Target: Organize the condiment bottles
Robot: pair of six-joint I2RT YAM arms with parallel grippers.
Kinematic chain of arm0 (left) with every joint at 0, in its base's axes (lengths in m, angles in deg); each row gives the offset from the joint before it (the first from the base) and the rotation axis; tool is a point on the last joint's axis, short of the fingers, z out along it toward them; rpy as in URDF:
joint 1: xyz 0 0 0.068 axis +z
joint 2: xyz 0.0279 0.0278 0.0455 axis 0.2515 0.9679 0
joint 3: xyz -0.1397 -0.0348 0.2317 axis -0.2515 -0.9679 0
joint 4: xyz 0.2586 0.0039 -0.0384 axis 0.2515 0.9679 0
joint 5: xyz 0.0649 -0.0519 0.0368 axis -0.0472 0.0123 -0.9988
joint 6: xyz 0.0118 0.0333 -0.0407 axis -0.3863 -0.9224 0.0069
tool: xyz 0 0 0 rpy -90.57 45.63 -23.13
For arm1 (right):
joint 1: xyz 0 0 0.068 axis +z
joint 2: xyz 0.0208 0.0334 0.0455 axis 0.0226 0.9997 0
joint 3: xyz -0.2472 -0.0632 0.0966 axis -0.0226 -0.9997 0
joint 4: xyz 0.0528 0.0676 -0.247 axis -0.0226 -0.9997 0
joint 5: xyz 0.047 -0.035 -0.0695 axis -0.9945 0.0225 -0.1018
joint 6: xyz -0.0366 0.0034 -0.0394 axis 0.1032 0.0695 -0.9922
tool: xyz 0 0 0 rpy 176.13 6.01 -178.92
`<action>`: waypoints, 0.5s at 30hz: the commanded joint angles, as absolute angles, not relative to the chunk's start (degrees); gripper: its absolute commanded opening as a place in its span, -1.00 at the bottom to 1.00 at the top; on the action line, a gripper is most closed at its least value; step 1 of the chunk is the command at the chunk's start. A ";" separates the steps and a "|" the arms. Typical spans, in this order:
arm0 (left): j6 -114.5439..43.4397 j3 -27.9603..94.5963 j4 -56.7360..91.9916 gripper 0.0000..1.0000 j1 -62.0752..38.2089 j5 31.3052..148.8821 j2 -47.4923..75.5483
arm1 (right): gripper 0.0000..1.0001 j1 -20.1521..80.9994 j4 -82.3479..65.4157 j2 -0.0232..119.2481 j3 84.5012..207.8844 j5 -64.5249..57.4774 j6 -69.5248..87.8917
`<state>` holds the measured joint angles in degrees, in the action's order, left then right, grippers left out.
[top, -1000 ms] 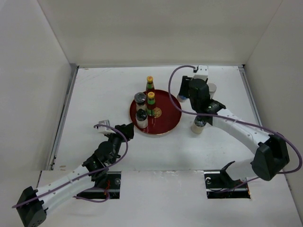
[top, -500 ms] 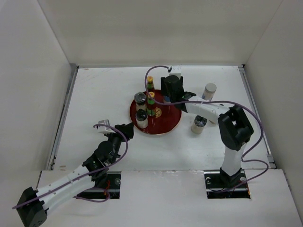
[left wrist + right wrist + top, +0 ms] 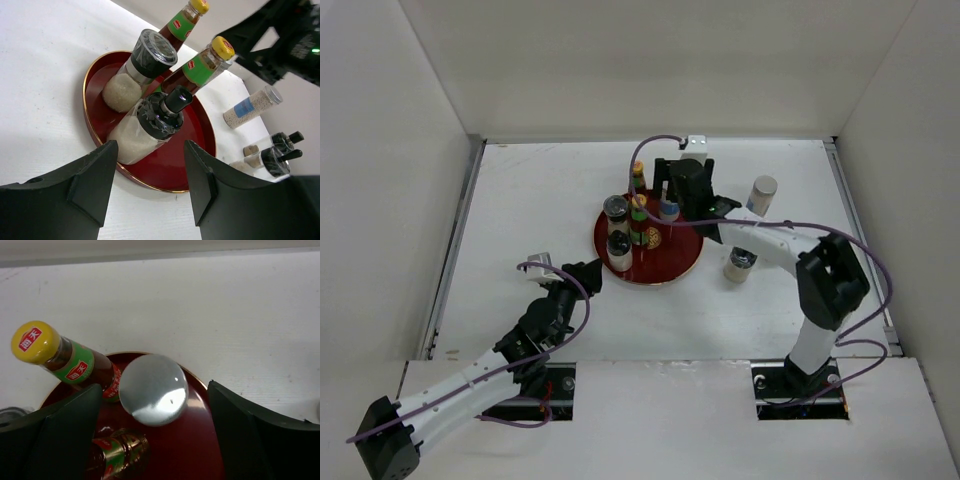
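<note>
Right arm (image 3: 772,240) stretched to the tray's (image 3: 682,268) far rim, right tool (image 3: 154,388) open around a silver-lidded jar (image 3: 669,211) there, left tool (image 3: 587,273) open and empty by the tray's near-left rim, three jars (image 3: 742,265) (image 3: 761,193) standing right of the tray.

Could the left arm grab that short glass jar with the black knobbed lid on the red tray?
Probably yes. The short glass jar with the black knobbed lid stands at the near edge of the round red tray, straight ahead of the left arm's open fingers, with nothing standing in between.
</note>
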<state>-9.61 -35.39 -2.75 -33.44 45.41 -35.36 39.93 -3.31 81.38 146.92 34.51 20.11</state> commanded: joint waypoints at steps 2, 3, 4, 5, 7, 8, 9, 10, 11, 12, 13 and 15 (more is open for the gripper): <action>-9.95 -35.77 -4.61 0.07 -33.11 46.24 -36.68 | 0.87 36.86 0.92 70.39 142.29 35.41 19.78; -9.95 -35.77 -4.61 0.07 -32.94 46.15 -36.77 | 0.87 35.02 0.92 68.90 140.62 35.41 19.77; -9.87 -35.86 -4.53 0.07 -32.68 46.32 -36.51 | 0.87 33.44 0.66 67.84 139.39 35.41 20.03; -9.69 -35.78 -4.53 0.07 -32.50 46.41 -36.24 | 0.87 31.51 0.39 66.52 137.81 35.41 20.38; -9.52 -35.43 -4.00 0.07 -32.67 47.11 -36.15 | 0.88 27.46 -0.31 64.50 135.00 35.84 20.13; -9.51 -35.42 -4.17 0.07 -32.67 47.20 -36.15 | 0.90 25.62 -0.92 63.79 134.20 36.37 19.77; -9.51 -35.51 -4.44 0.07 -32.50 47.20 -36.15 | 0.92 23.51 -1.71 63.44 133.67 36.90 19.42; -9.43 -35.69 -4.44 0.07 -32.32 47.12 -36.07 | 0.94 21.57 -2.50 63.26 133.40 37.25 19.25; -9.34 -35.69 -4.35 0.07 -32.06 47.12 -35.89 | 0.96 19.90 -3.47 63.35 133.23 37.08 19.16; -9.25 -35.69 -4.00 0.07 -31.88 47.38 -35.89 | 0.99 18.49 -4.52 63.78 133.31 36.73 19.16; -9.25 -35.60 -3.91 0.07 -31.88 47.38 -36.15 | 1.00 17.61 -5.66 64.48 133.49 36.29 18.89; -9.25 -35.95 -4.43 0.08 -31.97 47.21 -36.59 | 1.00 16.37 -6.64 65.97 134.01 34.89 17.84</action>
